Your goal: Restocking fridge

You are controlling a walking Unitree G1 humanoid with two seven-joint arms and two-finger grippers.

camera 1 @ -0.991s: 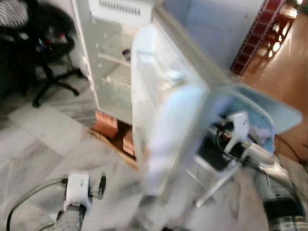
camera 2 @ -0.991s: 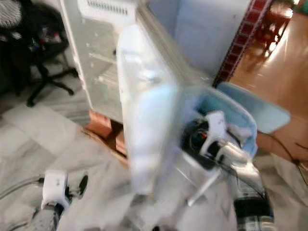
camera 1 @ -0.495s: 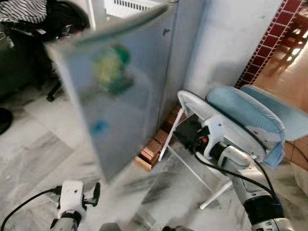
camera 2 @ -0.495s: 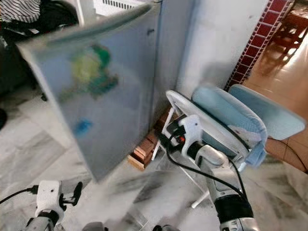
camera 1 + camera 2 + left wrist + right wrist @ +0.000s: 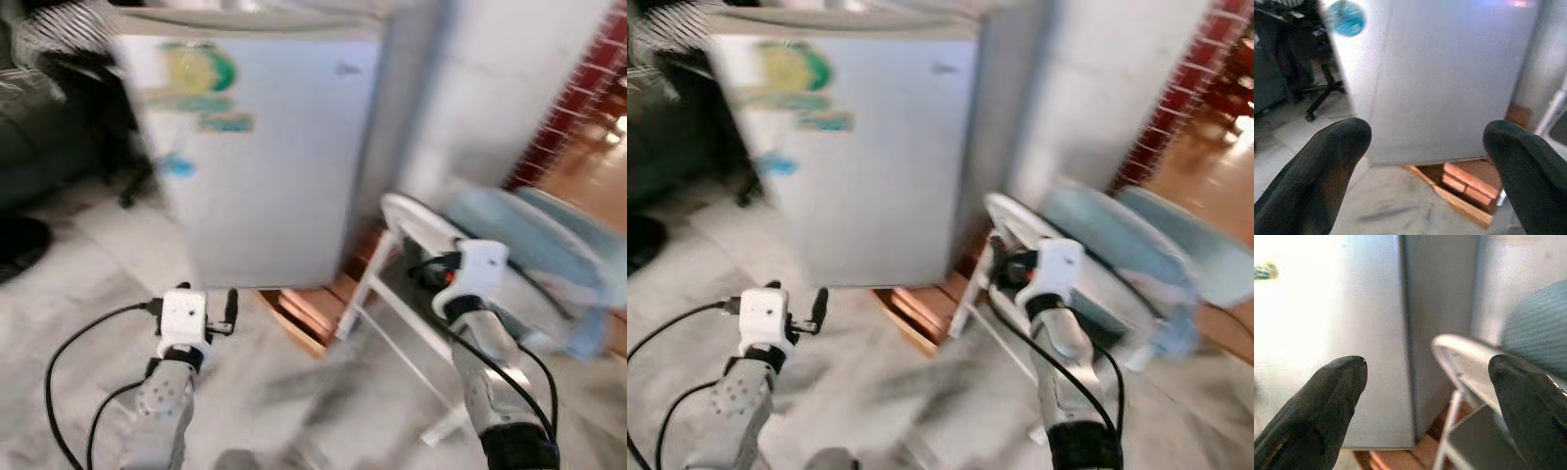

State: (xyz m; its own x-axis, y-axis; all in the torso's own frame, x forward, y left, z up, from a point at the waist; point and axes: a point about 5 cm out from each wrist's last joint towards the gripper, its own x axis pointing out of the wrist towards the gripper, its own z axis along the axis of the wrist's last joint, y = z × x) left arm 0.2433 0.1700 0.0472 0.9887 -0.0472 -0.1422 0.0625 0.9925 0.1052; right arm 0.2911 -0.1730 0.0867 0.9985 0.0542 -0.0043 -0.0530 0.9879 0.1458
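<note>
Left end effector (image 5: 231,311): you hold it wide open, empty.
Right end effector (image 5: 1425,396): likewise open, empty.
Fridge (image 5: 284,166): door still partly open, straight ahead; your left arm nearer.

Motion blur is smearing both eye views; glare is washing out the fridge door (image 5: 1298,323) at 9 o'clock; wrist-view fingertips (image 5: 1317,161) are showing soft.

Pale marble floor (image 5: 88,284) carries everything here — a small white fridge (image 5: 274,166) raised on bricks and a wooden board (image 5: 1464,188), with a white folding rack (image 5: 402,255) just beside it and a black office chair (image 5: 1322,93) behind.
</note>
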